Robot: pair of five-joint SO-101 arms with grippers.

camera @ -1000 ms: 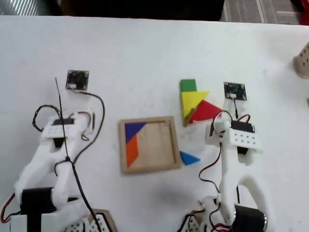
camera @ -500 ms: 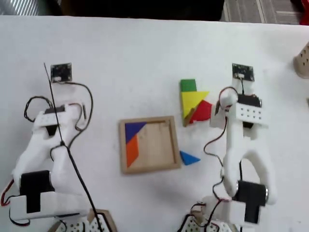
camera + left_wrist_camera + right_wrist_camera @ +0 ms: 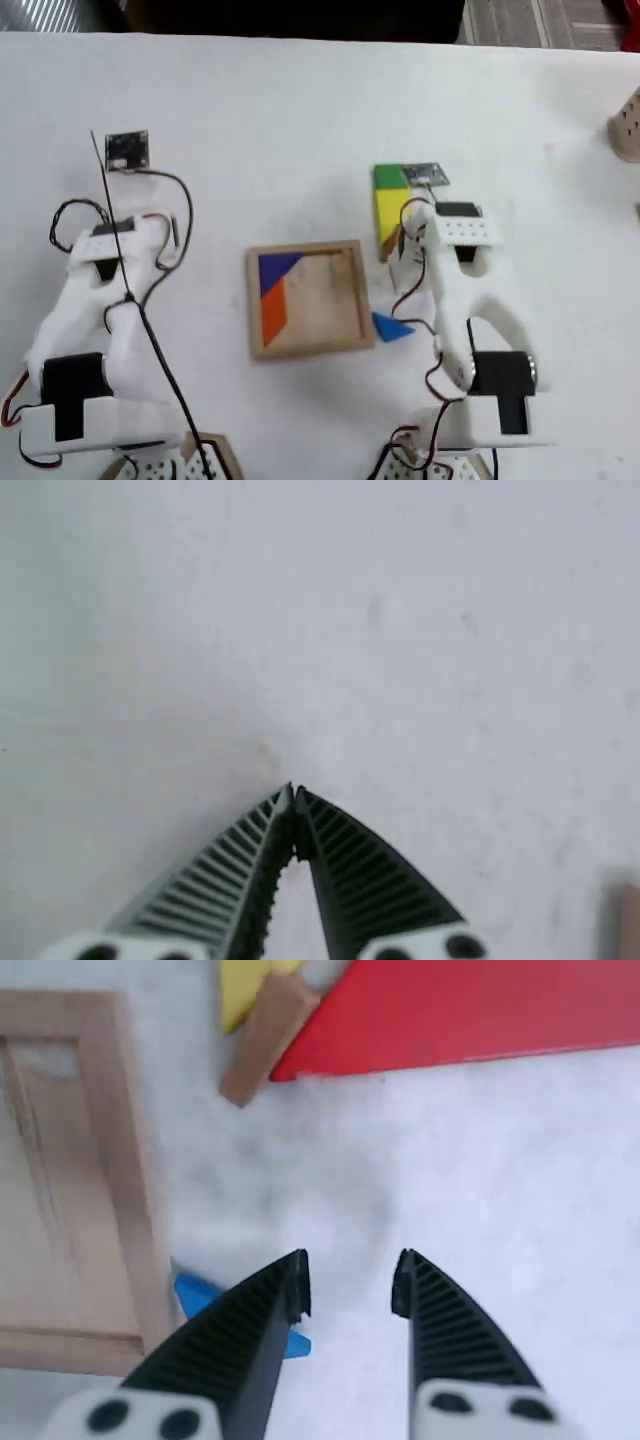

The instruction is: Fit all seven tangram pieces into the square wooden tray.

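The square wooden tray (image 3: 352, 292) lies mid-table with a dark blue triangle (image 3: 278, 268) and an orange piece (image 3: 273, 310) at its left side. To its right are a green square (image 3: 390, 177), a yellow triangle (image 3: 392, 212), a brown piece (image 3: 390, 245) and a small blue triangle (image 3: 392, 327). The right arm (image 3: 455, 232) stands over these pieces. My right gripper (image 3: 350, 1280) is open above bare table, between the red triangle (image 3: 470, 1010) and the blue triangle (image 3: 195, 1295), beside the tray rim (image 3: 135, 1160). My left gripper (image 3: 293, 802) is shut on nothing, over bare table.
The left arm (image 3: 110, 250) stays well left of the tray, with black cables looping around it. A pale perforated object (image 3: 627, 125) sits at the far right edge. Open white table lies beyond the pieces.
The right arm has swung left and now covers the red triangle in the high view. The left arm shifted slightly a second ago, then held still.
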